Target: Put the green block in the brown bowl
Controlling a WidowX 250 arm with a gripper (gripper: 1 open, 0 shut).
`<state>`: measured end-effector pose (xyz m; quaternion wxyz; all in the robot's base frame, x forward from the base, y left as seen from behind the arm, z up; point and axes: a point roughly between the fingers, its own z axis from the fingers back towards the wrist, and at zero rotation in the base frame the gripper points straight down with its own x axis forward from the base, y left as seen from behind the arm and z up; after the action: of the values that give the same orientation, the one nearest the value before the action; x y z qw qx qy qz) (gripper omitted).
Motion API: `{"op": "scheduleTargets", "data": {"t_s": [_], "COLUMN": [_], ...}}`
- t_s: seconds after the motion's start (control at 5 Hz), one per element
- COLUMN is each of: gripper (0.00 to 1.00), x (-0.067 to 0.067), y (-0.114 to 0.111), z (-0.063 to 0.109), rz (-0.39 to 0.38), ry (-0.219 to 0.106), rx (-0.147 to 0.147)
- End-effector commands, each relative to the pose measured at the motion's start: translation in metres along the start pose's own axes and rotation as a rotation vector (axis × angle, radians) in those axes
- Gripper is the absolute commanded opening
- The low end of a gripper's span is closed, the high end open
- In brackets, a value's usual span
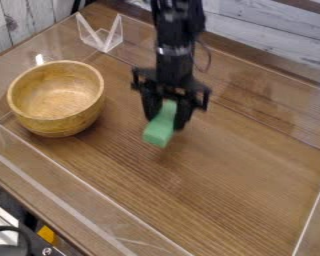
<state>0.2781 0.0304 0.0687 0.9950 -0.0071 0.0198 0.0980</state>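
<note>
The green block (160, 129) hangs just above the wooden table, its upper end clamped between the black fingers of my gripper (170, 107), which is shut on it. The arm comes down from the top of the view. The brown bowl (53, 96) stands to the left on the table, round, light wood, with nothing inside. The block is a short way to the right of the bowl's rim, apart from it.
A clear plastic wall (123, 215) borders the wooden table along the front and sides. A small clear folded stand (101, 33) sits at the back left. Pale wooden planks form the backdrop.
</note>
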Motion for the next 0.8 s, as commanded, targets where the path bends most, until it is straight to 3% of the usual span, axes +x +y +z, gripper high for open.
{"op": "scheduleTargets", "data": {"t_s": [0.0, 0.2, 0.6], "gripper": [0.00, 0.00, 0.00], "x": [0.019, 0.018, 0.026], "y": [0.011, 0.034, 0.072], "z": [0.042, 0.056, 0.060], "rz": [0.067, 0.071, 0.103], "ry": [-0.096, -0.104, -0.100], "rx": [-0.016, -0.007, 0.007]}}
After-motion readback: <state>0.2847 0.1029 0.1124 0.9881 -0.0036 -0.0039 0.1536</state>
